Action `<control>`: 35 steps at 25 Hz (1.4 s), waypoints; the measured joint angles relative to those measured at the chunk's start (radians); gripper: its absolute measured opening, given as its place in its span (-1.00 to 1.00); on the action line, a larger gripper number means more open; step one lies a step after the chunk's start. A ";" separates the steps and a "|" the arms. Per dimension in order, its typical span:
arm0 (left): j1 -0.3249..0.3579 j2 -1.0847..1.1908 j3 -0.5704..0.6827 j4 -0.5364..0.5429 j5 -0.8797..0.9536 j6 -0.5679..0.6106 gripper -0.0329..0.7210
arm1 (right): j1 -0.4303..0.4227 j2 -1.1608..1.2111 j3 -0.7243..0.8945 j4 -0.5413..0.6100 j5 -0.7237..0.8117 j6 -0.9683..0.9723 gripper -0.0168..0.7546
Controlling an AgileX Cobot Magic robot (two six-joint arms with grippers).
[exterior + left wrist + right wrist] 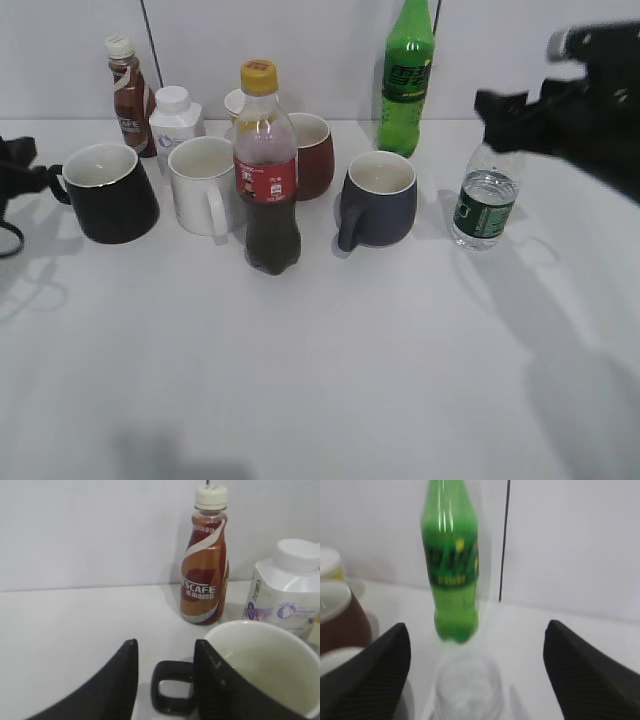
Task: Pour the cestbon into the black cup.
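Note:
The black cup (110, 195), glossy with a white inside, stands at the left of the table. Its loop handle (172, 687) points left and lies just ahead of the fingers of my left gripper (165, 650), which is open; its right finger is still short of the cup's wall (260, 670). The cestbon (483, 205), a small clear bottle with a dark green band, stands upright at the right. My right gripper (497, 112) hovers over its top, hiding the neck. In the right wrist view the jaws (475, 635) are wide open with the blurred clear bottle (467, 685) between and below them.
Between cup and cestbon stand a white mug (203, 185), a yellow-capped cola bottle (267, 170), a dark red mug (310, 155) and a grey-blue mug (378, 200). A tall green soda bottle (406, 80), a Nescafe bottle (127, 95) and a white bottle (176, 118) line the back wall.

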 joint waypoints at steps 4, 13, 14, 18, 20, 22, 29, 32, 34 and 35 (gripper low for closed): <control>0.000 -0.281 0.001 -0.009 0.390 0.000 -0.13 | 0.000 -0.226 0.001 -0.002 0.172 0.000 0.70; 0.000 -1.036 -0.008 -0.134 1.208 0.000 0.42 | 0.000 -0.801 -0.001 0.002 0.901 0.000 0.69; 0.000 -1.116 -0.008 -0.139 1.262 -0.001 0.46 | 0.000 -0.859 -0.001 0.001 0.980 0.000 0.68; 0.000 -1.368 -0.009 -0.175 1.526 -0.001 0.52 | 0.000 -1.128 -0.003 0.001 1.366 0.000 0.65; 0.000 -1.456 -0.009 -0.177 1.640 -0.002 0.52 | 0.000 -1.226 -0.003 0.001 1.539 0.000 0.64; 0.000 -1.509 -0.009 -0.172 1.736 -0.003 0.52 | 0.000 -1.320 -0.003 0.001 1.695 0.000 0.63; 0.000 -1.617 -0.007 -0.103 2.031 -0.035 0.52 | 0.000 -1.634 0.058 -0.022 2.000 0.000 0.60; -0.002 -1.660 0.007 -0.076 2.030 -0.037 0.52 | 0.000 -1.731 0.132 -0.039 2.004 -0.001 0.59; -0.002 -1.689 0.025 -0.067 2.009 -0.036 0.52 | 0.000 -1.772 0.148 -0.051 1.971 -0.002 0.59; -0.005 -1.698 0.028 -0.063 2.006 -0.036 0.52 | 0.000 -1.778 0.154 -0.059 1.953 -0.002 0.58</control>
